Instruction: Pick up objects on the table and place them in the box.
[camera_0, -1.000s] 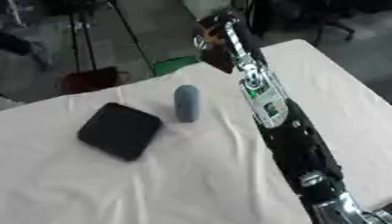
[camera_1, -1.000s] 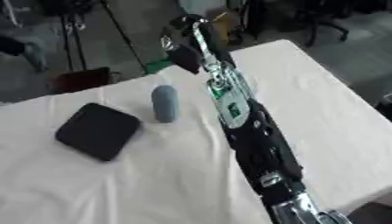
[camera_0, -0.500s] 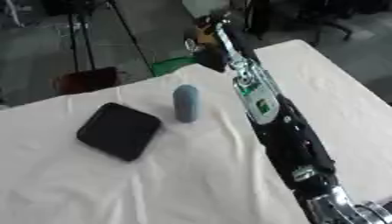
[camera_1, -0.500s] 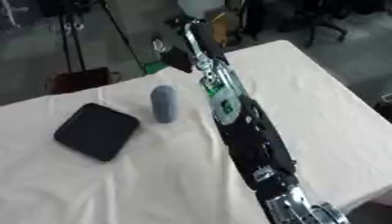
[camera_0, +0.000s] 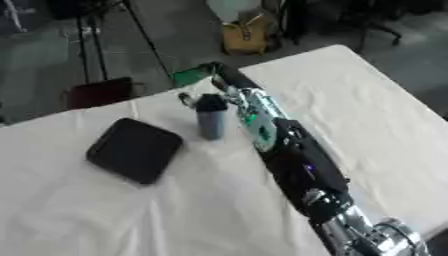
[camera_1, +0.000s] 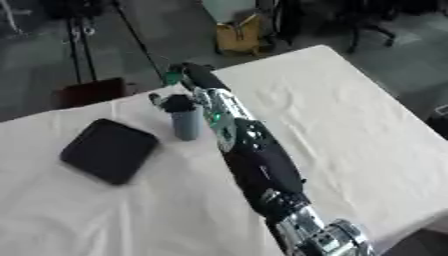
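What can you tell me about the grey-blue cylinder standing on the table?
The grey-blue cylinder is a small, matte, rounded column standing upright on the white tablecloth, near the far edge. The black flat pad lies apart on its left. The right robot hand is at its top, dark fingers over the upper end; whether they are closed round it cannot be made out. Its material is unclear.

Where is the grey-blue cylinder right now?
The grey-blue cylinder stands upright near the table's far edge, just right of the flat black pad, with the right hand at its top.
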